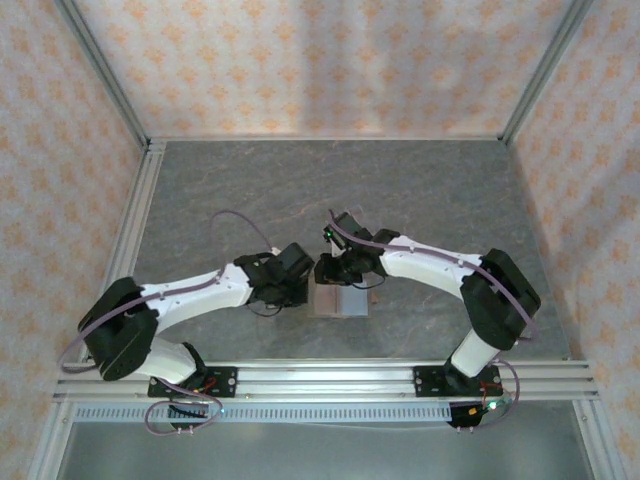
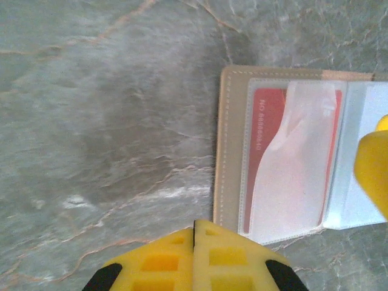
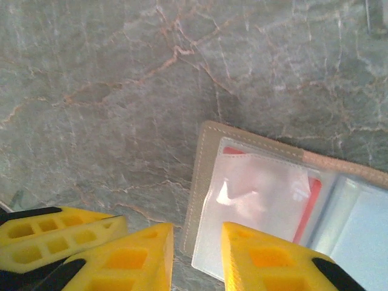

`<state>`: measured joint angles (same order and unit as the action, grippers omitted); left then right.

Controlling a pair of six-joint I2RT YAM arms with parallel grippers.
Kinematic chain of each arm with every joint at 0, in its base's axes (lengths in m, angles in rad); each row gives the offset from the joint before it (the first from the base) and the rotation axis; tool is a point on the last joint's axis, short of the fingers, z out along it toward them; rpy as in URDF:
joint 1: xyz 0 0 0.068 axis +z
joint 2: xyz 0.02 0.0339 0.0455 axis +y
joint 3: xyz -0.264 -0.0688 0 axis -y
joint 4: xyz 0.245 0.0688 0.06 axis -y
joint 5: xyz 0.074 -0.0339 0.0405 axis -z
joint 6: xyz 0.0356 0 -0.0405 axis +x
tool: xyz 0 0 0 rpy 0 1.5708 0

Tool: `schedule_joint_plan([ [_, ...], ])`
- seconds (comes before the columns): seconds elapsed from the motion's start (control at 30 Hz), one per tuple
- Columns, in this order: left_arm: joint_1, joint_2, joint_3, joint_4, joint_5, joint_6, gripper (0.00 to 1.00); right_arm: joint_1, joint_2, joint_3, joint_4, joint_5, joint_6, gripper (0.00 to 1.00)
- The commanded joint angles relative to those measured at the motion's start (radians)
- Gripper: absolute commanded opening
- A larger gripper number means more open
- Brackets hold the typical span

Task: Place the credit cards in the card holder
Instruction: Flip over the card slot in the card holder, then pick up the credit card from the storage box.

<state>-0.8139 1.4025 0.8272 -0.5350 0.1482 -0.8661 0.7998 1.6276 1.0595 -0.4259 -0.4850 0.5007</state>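
Card holder (image 2: 227, 151), stitched tan, holds red credit card (image 2: 262, 139) under glossy sleeve (image 2: 291, 200).

A grey-green marbled counter (image 1: 430, 190) with pale tan veins is enclosed by cream wallpaper (image 1: 320, 60) printed with orange floral motifs. Aluminium posts (image 1: 105, 75) rise at its far corners, and aluminium rails (image 1: 330, 375) cross its near edge.

Grey marbled tabletop (image 1: 400, 190); pale floral-patterned walls (image 1: 300, 60); aluminium rails (image 1: 330, 375) along edges.
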Motion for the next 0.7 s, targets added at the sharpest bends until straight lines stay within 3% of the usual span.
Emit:
schedule_joint_plan([
  [0.0, 0.029, -0.079, -0.03, -0.071, -0.034, -0.002, 0.0, 0.0, -0.049, 0.062, -0.067, 0.096, -0.018, 0.27],
  [0.17, 0.052, -0.154, -0.021, -0.073, -0.009, 0.026, 0.16, -0.065, -0.113, 0.115, -0.156, 0.18, -0.025, 0.27],
  [0.27, 0.051, -0.153, -0.013, -0.046, 0.021, 0.037, 0.27, -0.111, -0.146, 0.155, -0.22, 0.258, -0.058, 0.33],
  [0.43, 0.051, -0.125, -0.004, -0.002, 0.05, 0.037, 0.42, -0.194, -0.117, 0.233, -0.328, 0.271, -0.115, 0.36],
  [0.67, 0.049, -0.04, 0.047, 0.032, 0.071, 0.057, 0.48, -0.239, -0.029, 0.364, -0.439, 0.301, -0.183, 0.38],
])
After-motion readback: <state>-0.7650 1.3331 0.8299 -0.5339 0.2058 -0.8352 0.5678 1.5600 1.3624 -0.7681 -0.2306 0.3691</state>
